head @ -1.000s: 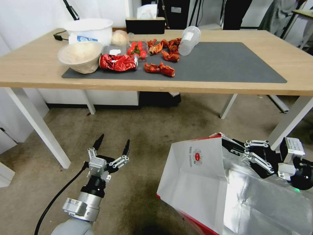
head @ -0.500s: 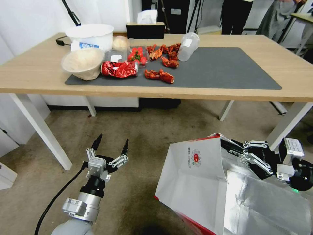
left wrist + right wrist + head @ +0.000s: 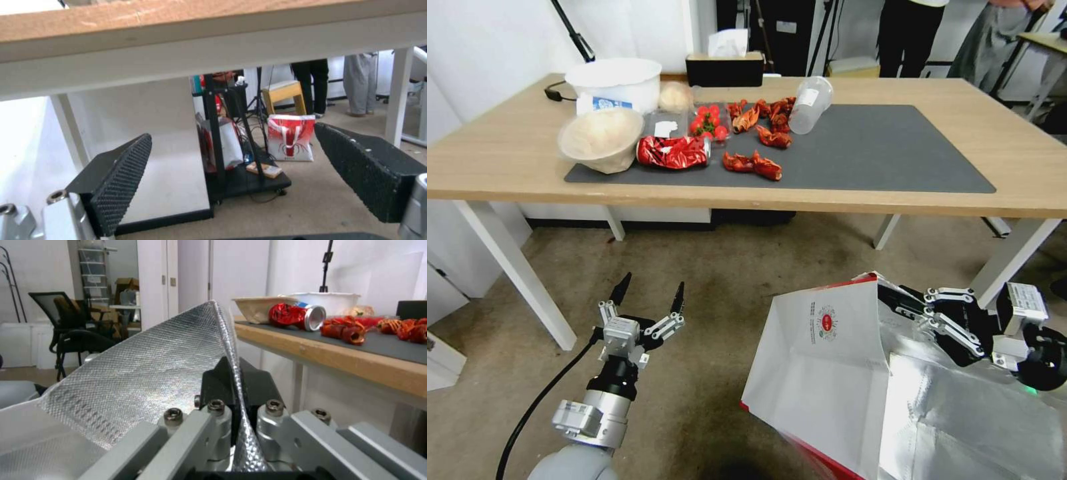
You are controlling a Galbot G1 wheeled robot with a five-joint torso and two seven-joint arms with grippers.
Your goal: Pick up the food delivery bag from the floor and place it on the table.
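The right gripper (image 3: 894, 298) is clamped on the foil-lined rim of the food delivery bag (image 3: 827, 373), which hangs below the table (image 3: 1027, 153); lift until the bag's base clears the edge, then set it on the bare dark grey mat (image 3: 880, 147). The left gripper (image 3: 647, 299) idles low, jaws spread, holding nothing.

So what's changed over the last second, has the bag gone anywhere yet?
No clear move of the things. The head camera shifted, so the table sits lower in its view. The right gripper stays shut on the food delivery bag at its foil-lined rim, in the same spot below the table's edge. The left gripper stays open and idle over the floor, drifting slightly.
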